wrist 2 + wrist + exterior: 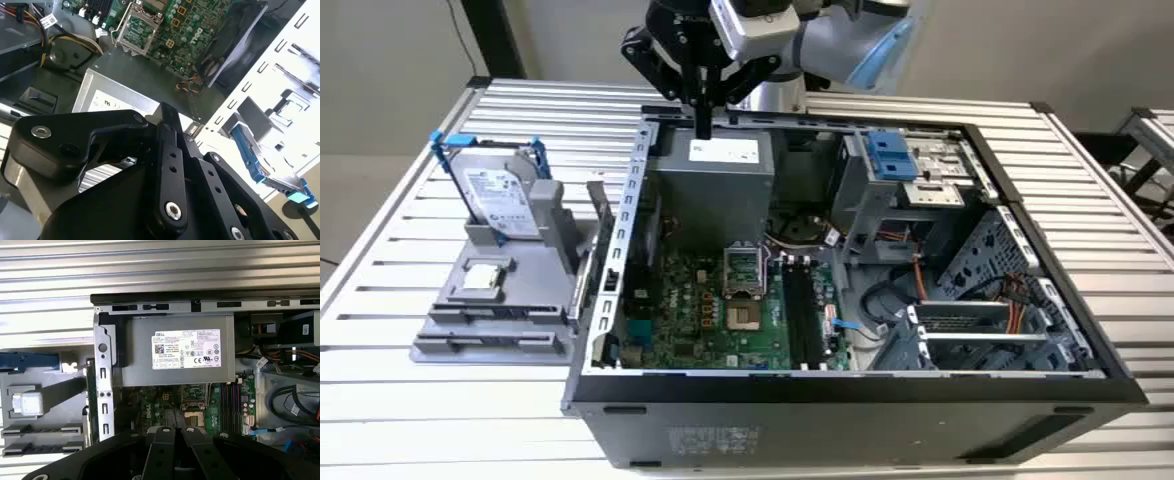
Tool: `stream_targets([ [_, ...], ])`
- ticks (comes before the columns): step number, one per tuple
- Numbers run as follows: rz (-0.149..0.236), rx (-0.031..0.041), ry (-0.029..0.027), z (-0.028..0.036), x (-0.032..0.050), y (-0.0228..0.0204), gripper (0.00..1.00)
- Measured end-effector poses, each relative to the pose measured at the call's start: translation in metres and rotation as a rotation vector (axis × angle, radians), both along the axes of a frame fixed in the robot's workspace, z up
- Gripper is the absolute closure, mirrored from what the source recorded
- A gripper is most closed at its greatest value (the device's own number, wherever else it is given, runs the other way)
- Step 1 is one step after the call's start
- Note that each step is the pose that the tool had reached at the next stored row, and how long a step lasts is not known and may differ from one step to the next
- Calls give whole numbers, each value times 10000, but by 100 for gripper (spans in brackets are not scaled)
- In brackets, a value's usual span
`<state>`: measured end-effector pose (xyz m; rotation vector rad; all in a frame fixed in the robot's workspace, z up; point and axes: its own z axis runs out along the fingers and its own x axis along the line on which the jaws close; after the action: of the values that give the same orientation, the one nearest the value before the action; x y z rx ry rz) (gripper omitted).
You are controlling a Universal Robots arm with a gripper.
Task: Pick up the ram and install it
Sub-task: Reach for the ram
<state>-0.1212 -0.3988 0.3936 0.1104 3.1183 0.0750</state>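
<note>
Above the power supply point(714, 195), your gripper point(704, 128) hangs clenched, empty; the ram point(602, 215) stands on edge toward the exterior view's left, just outside the case wall point(635, 200).

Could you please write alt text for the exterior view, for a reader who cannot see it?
The robot's shut black pincer hangs above the power supply of an open computer case on a slatted table. At the exterior view's left, a grey fixture holds a hard drive.

Even bright light; blown-out glare on case wall point(280, 55) in second wrist view
</note>
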Motion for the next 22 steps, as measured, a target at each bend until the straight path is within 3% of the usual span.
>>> stream_targets([
  [11,0,-2,1,3,-7,0,100],
  [22,10,0,-1,2,-119,0,100],
])
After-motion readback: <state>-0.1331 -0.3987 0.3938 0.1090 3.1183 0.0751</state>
